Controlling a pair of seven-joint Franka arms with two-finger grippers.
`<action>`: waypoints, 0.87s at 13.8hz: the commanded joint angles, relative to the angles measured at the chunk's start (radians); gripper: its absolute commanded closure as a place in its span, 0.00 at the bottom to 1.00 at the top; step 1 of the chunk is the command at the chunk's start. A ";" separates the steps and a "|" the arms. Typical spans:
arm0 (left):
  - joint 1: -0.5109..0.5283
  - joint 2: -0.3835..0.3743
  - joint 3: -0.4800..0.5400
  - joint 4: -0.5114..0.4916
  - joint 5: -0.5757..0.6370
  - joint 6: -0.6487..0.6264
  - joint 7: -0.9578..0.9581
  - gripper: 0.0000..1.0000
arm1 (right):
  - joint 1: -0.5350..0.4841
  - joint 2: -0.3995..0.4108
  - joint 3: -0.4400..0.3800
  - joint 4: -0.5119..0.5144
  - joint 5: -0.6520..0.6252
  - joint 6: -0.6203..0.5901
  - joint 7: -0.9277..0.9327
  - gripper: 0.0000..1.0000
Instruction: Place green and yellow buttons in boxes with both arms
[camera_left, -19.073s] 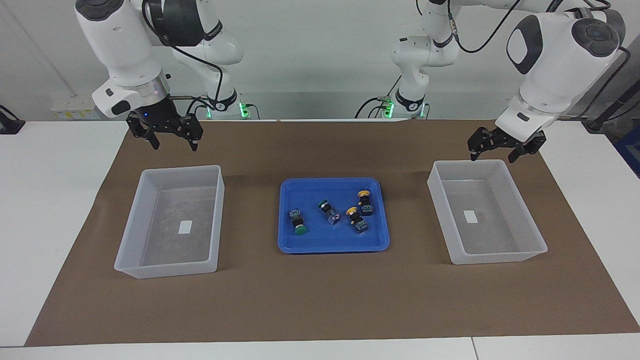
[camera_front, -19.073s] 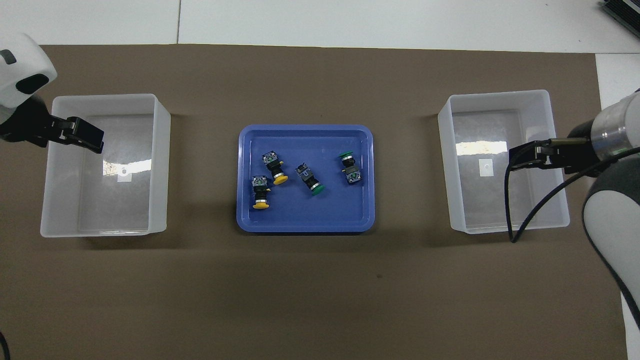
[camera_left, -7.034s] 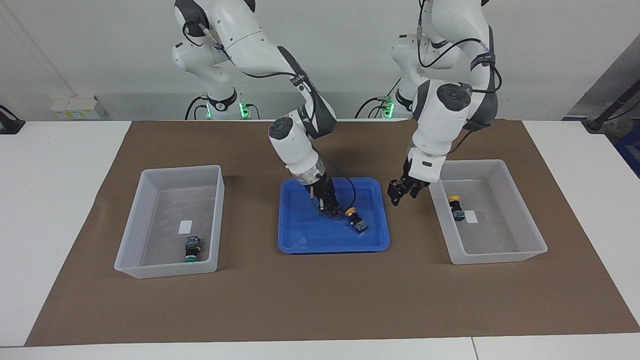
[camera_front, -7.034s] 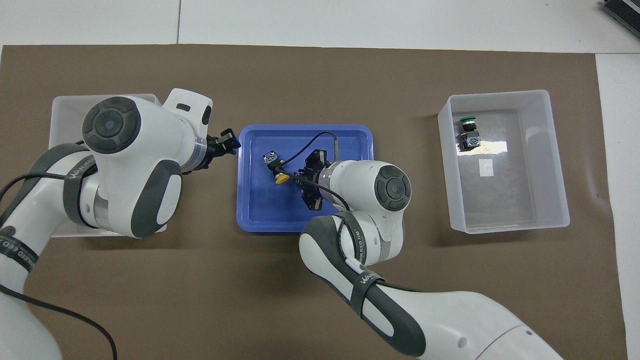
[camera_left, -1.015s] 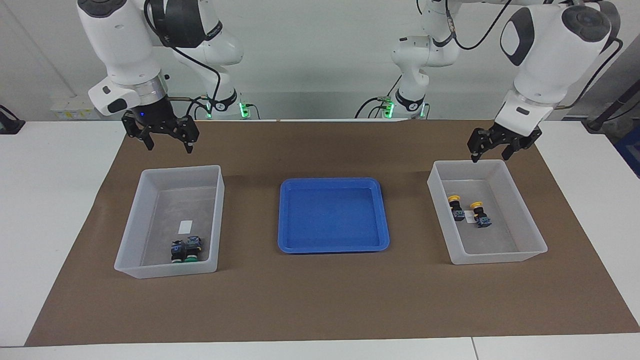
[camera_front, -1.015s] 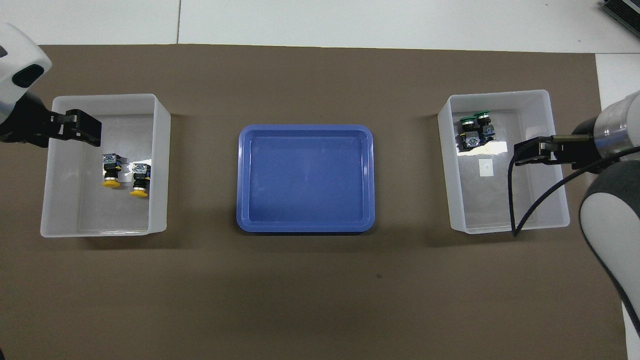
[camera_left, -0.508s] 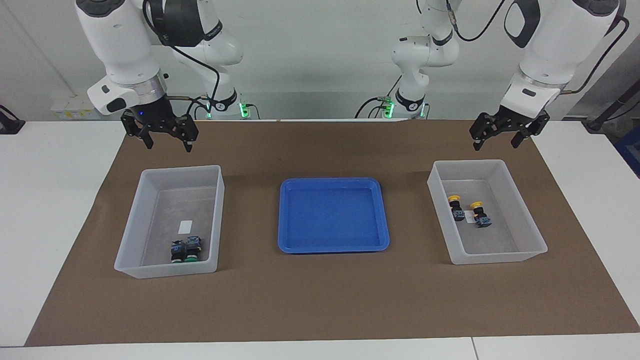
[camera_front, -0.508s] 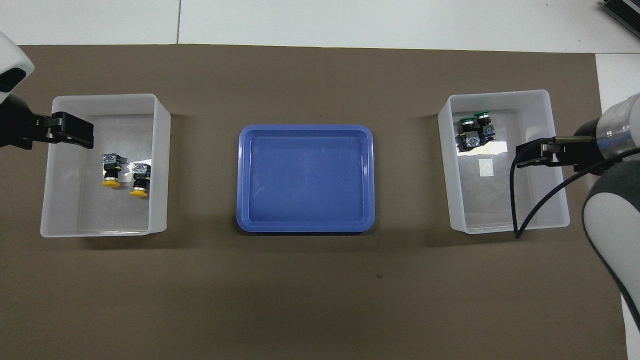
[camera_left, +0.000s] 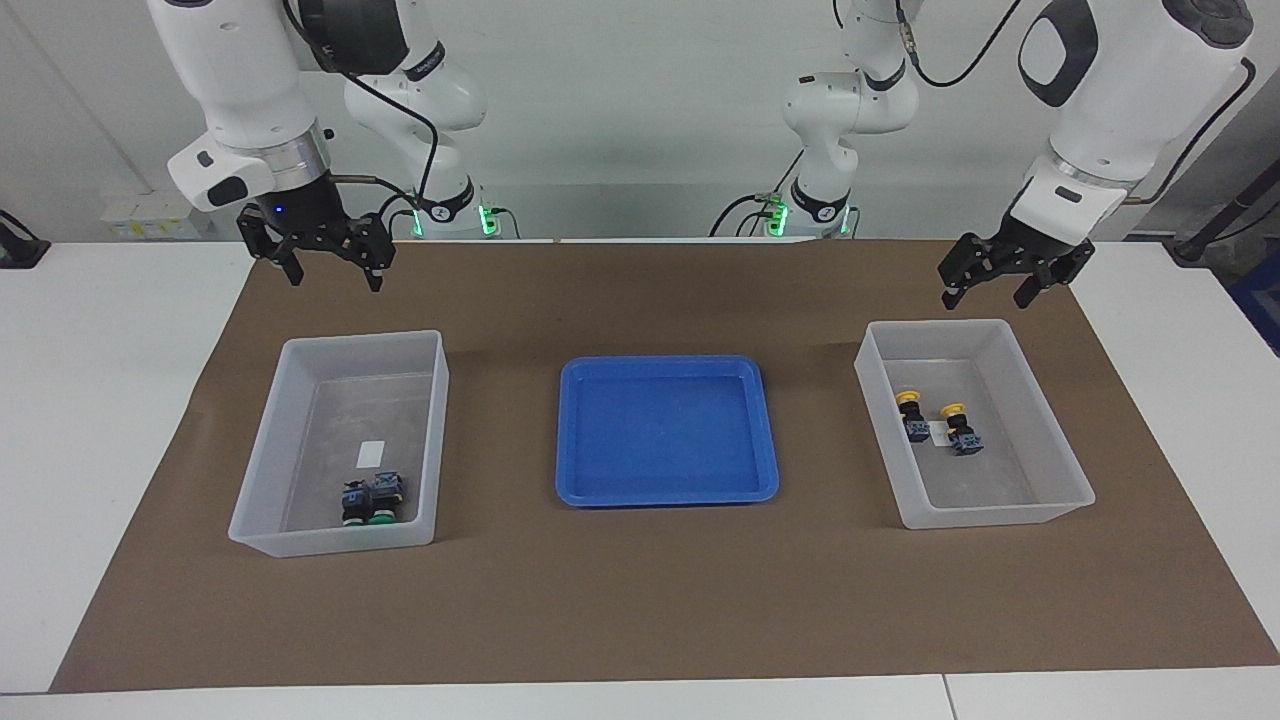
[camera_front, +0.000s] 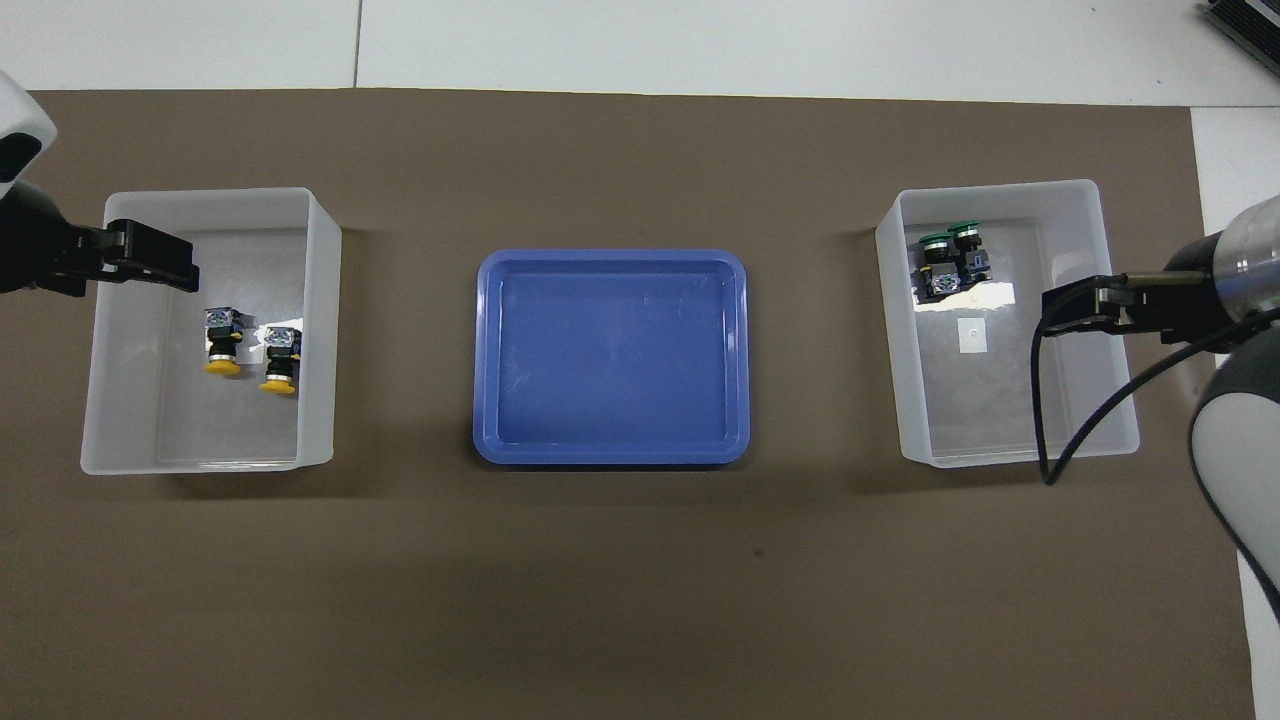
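Yellow buttons (camera_left: 912, 415), green buttons (camera_left: 372, 502): probably light, rigid; grip block bodies. Left end effector (camera_left: 985, 290), right end effector (camera_left: 333, 278): spread, empty, raised at boxes' (camera_left: 940, 328) facing-view 12 o'clock.

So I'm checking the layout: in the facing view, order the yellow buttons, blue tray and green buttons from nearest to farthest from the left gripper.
From the left gripper:
1. Yellow buttons, in the box under it.
2. Blue tray, mid-table.
3. Green buttons, in the box at the right arm's end.
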 joint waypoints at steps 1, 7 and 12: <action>0.001 -0.036 0.002 -0.044 -0.014 0.018 0.009 0.00 | -0.013 -0.011 0.004 -0.008 0.055 -0.009 -0.027 0.00; 0.008 -0.041 0.005 -0.051 -0.013 0.024 0.009 0.00 | -0.006 -0.029 0.004 -0.046 0.040 0.004 -0.028 0.00; 0.028 -0.048 0.005 -0.067 -0.008 0.020 0.009 0.00 | -0.003 -0.034 0.002 -0.054 0.014 0.025 -0.045 0.00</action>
